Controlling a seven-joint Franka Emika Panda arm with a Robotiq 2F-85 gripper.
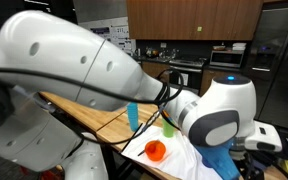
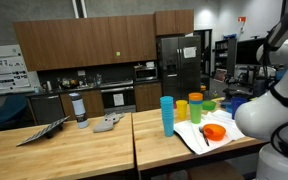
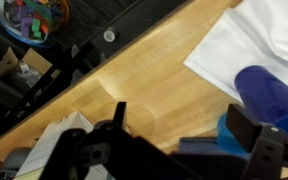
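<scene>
In the wrist view my gripper (image 3: 189, 130) is open and empty, with one dark finger on each side of bare wooden table (image 3: 144, 70). A dark blue rounded object (image 3: 271, 95) lies beside the right finger, on the edge of a white cloth (image 3: 259, 35). In both exterior views the cloth (image 2: 194, 138) carries an orange bowl (image 2: 215, 131) (image 1: 156, 150). A tall stack of blue cups (image 2: 167, 113) (image 1: 133, 115) stands next to it. My arm (image 1: 214, 110) bends over the table's end; the gripper itself is partly visible in the first exterior view.
Orange (image 2: 181, 111), yellow (image 2: 195, 103) and green (image 2: 206, 100) cups stand behind the cloth. A white bottle (image 2: 80, 108), a grey object (image 2: 108, 123) and a flat dark tray (image 2: 44, 131) sit further along. A basket of coloured items (image 3: 29, 18) lies beyond the table's edge.
</scene>
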